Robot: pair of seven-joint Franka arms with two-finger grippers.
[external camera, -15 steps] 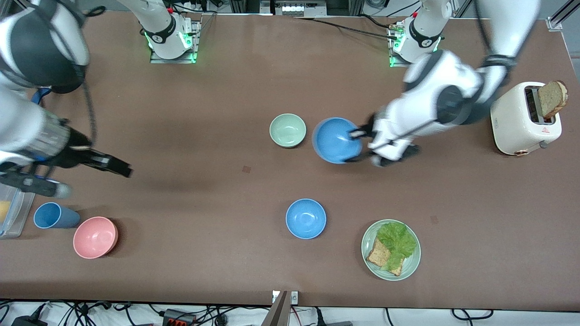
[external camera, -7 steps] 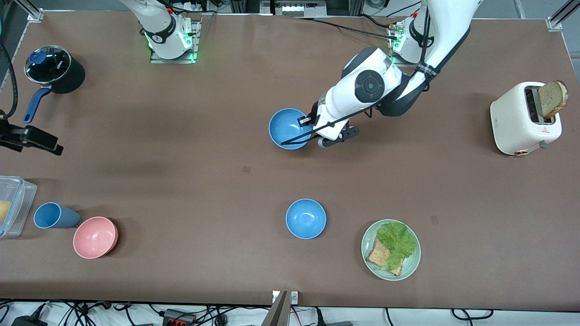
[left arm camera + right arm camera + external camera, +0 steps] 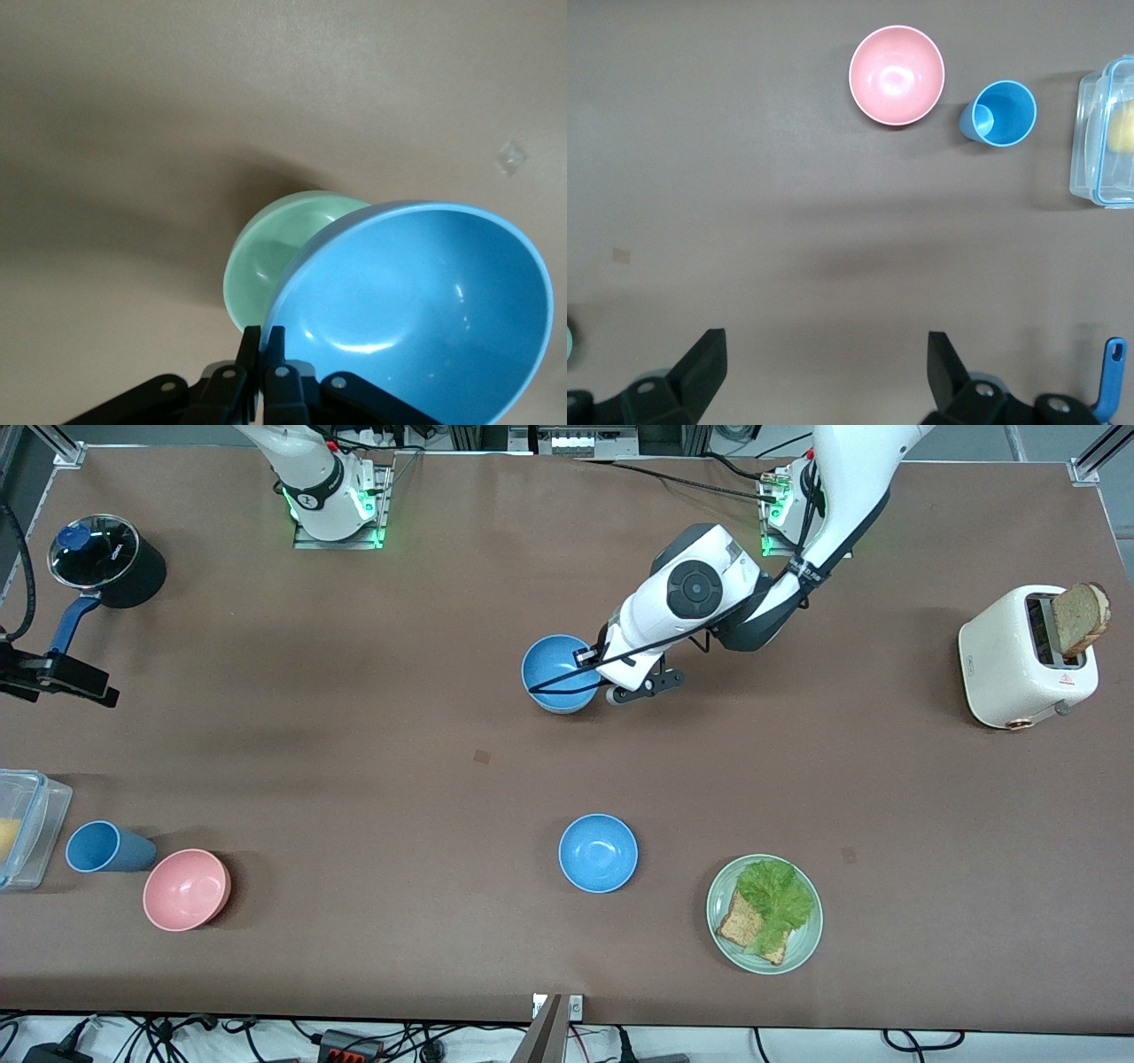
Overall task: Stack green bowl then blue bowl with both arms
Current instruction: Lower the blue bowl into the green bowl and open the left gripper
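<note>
My left gripper point(image 3: 589, 662) is shut on the rim of the blue bowl point(image 3: 556, 673) and holds it tilted, right over the green bowl. In the front view the blue bowl covers the green bowl. In the left wrist view the pale green bowl point(image 3: 275, 257) sits on the table, partly under the blue bowl point(image 3: 416, 301), and the left gripper point(image 3: 264, 341) pinches the blue rim. My right gripper point(image 3: 93, 688) is open and empty over the right arm's end of the table; its wrist view shows the right gripper point(image 3: 824, 341) spread wide above bare table.
A second blue bowl point(image 3: 598, 853) and a green plate point(image 3: 718, 903) with lettuce and bread lie nearer the front camera. A pink bowl point(image 3: 186, 888), a blue cup point(image 3: 102, 847), a clear container point(image 3: 22, 828) and a black pot point(image 3: 106, 558) are at the right arm's end. A toaster point(image 3: 1028, 655) stands at the left arm's end.
My left gripper carried the blue bowl from beside the green bowl to over it, covering it. My right arm drew back toward its own end of the table.
</note>
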